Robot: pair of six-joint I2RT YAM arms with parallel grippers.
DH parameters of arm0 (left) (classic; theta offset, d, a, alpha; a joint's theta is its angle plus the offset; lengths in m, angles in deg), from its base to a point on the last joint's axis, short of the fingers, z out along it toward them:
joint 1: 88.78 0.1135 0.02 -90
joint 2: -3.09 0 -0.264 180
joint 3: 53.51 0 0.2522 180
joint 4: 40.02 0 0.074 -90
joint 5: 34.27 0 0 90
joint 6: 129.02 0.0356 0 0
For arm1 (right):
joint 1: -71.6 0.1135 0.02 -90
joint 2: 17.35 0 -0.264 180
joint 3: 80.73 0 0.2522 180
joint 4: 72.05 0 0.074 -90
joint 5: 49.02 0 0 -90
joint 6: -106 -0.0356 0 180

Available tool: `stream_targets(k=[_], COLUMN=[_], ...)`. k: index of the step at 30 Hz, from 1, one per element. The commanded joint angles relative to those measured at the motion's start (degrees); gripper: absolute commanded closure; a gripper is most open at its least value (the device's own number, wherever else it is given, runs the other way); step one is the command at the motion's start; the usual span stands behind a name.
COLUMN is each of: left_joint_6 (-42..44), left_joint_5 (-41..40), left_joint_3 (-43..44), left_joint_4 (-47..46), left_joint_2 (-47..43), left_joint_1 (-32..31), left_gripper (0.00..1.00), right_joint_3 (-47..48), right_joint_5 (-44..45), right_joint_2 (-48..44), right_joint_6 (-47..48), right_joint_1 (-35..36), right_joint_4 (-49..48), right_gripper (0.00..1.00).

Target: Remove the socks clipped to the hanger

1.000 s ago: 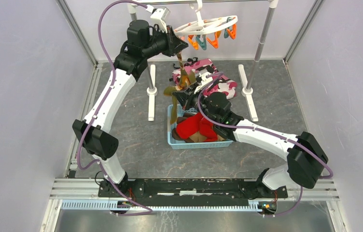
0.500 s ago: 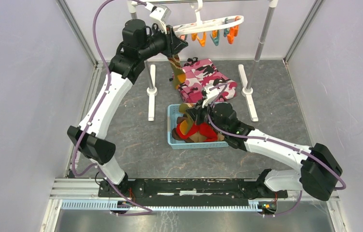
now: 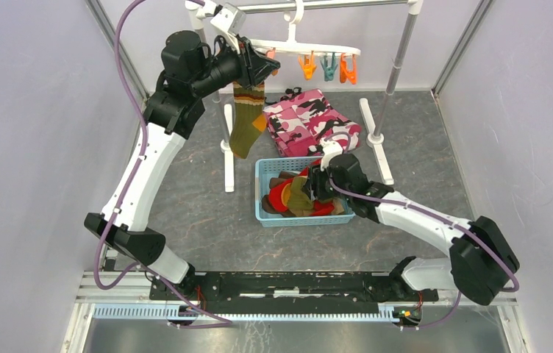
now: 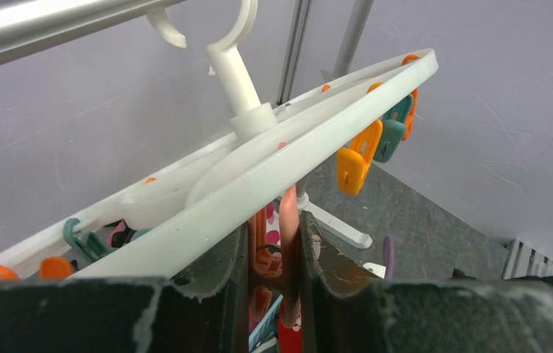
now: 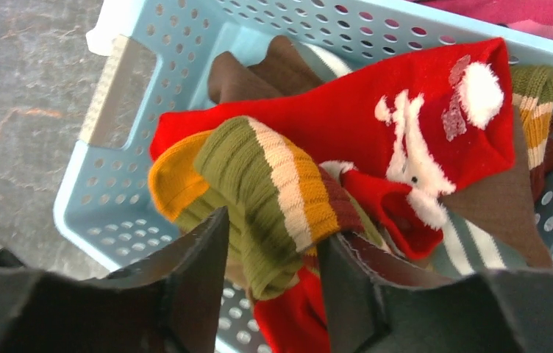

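Right fingers just spread: striped sock lies loose between them in the basket, so one more is off. A second ago it was pinched and stretched up toward the hanger. Left fingers nearly together, pinching an orange clip. Olive sock hangs just below them.

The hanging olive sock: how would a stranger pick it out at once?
A metal rail stand spans the back of the table, with a white plastic clip hanger hooked on it. Under the hanger's left end dangles one long olive green ribbed sock. It alone hangs; the other socks lie in the light blue plastic basket.
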Motion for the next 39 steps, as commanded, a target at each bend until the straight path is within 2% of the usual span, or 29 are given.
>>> stream_targets(k=[1,4,9,14,20,23,26,28,30,34,36,39], left_joint_6=[1.2,1.1,1.0,0.3,0.3,0.6,0.5,0.5,0.2,-0.9,-1.5,-2.3], left_joint_5=[4.3,4.6,4.5,4.2,3.8,3.6,3.6,3.6,3.7,4.0,4.1,4.2], left_joint_3=[-1.1,-2.1,-2.6,-2.6,-2.2,-2.2,-2.3,-2.4,-2.4,-2.4,-2.4,-2.4], left_joint_4=[0.4,0.4,0.4,0.4,0.4,0.4,0.4,0.4,0.4,0.1,0.1,0.0], left_joint_2=[-2.7,-3.2,-2.8,-2.0,-1.7,-1.6,-1.5,-1.4,-1.3,-1.1,-1.0,-0.9], left_joint_1=[-1.0,-1.4,-1.7,-1.7,-1.8,-1.8,-1.7,-1.8,-1.8,-1.8,-1.8,-1.8], left_gripper=[0.91,0.9,0.89,0.87,0.86,0.86,0.86,0.86,0.86,0.86,0.86,0.86], right_joint_3=[6.0,9.0,10.7,3.9,-7.5,-10.5,-10.1,-9.4,-8.3,-3.1,0.8,8.1], right_joint_5=[-3.6,-3.6,-6.3,-10.5,-13.5,-13.5,-11.6,-8.3,-4.9,5.7,8.4,7.7], right_joint_2=[-6.1,-9.7,-8.9,-4.9,1.7,4.7,5.7,3.7,0.4,-4.3,-2.7,3.1], right_joint_6=[3.0,5.2,4.6,0.3,-5.0,-5.9,-4.8,-3.4,-1.7,5.7,9.9,16.5], right_joint_1=[-1.2,-1.8,-1.9,-1.9,-1.9,-1.9,-1.9,-1.6,-1.1,2.9,4.3,4.5], right_joint_4=[8.1,12.3,11.7,-1.6,-17.8,-21.6,-21.4,-20.7,-20.8,-23.6,-26.8,-30.2], right_gripper=[0.46,0.43,0.52,0.64,0.71,0.71,0.7,0.65,0.51,0.29,0.18,0.08])
